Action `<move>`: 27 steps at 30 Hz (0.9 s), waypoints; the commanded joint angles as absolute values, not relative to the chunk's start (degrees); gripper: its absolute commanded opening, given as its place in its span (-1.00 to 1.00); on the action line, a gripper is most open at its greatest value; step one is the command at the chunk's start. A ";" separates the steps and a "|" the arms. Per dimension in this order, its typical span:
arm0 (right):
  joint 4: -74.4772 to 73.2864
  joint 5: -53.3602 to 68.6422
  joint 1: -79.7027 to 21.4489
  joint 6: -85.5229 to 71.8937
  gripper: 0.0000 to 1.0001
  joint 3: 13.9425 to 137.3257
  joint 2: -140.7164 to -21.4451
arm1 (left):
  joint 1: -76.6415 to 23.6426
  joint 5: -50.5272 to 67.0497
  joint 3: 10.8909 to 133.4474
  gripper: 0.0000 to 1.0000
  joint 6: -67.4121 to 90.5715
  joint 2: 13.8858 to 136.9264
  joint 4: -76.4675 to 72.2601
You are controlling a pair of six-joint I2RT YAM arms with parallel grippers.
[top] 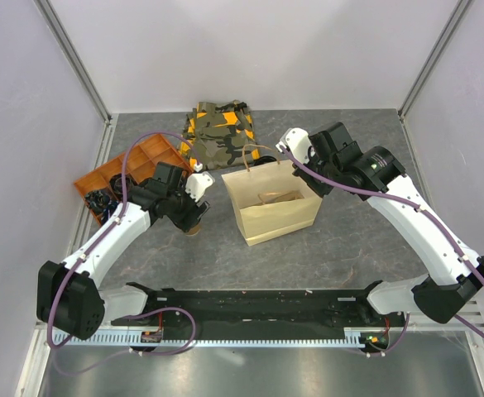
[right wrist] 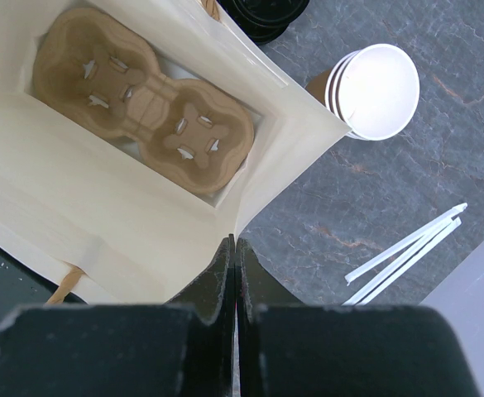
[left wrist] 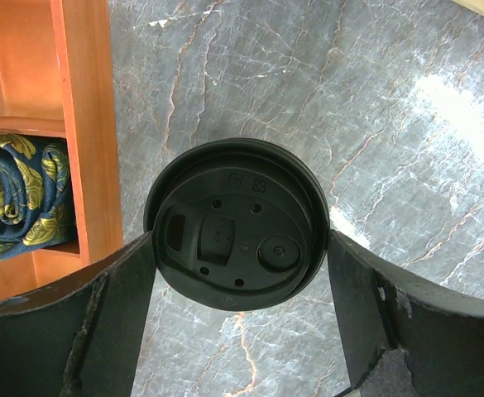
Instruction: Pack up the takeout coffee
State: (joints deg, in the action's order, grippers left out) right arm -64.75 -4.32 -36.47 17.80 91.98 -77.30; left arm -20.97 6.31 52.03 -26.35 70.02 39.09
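Takeout coffee (left wrist: 233, 223) sits on the table (left wrist: 366, 99) at the paper bag (right wrist: 101, 215)'s 9 o'clock, with the left gripper (left wrist: 242, 246) straddling its lid, jaws spread (can't tell if they're actually squeezing), and the right gripper (right wrist: 235, 250) pinched shut on the bag's rim.

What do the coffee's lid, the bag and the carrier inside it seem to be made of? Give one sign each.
Lid: black plastic, semi-gloss, moulded sip hole.
Bag: likely paper, matte, creased folds.
Carrier: probably moulded pulp, dull brown, pressed cup slots.
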 commanded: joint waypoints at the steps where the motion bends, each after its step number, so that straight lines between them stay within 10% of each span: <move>1: -64.34 -3.78 -36.39 18.02 -1.00 92.81 -76.99 | -20.74 7.12 52.74 0.45 -26.19 70.05 37.97; 27: -64.51 -2.99 -36.39 18.11 -1.00 92.99 -77.17 | -19.78 8.97 54.93 0.21 -26.63 71.63 40.52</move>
State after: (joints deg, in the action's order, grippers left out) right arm -64.75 -3.27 -36.47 17.80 91.98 -77.32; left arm -20.21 7.77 53.49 -26.46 70.72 40.07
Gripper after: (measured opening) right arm 0.007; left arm 0.695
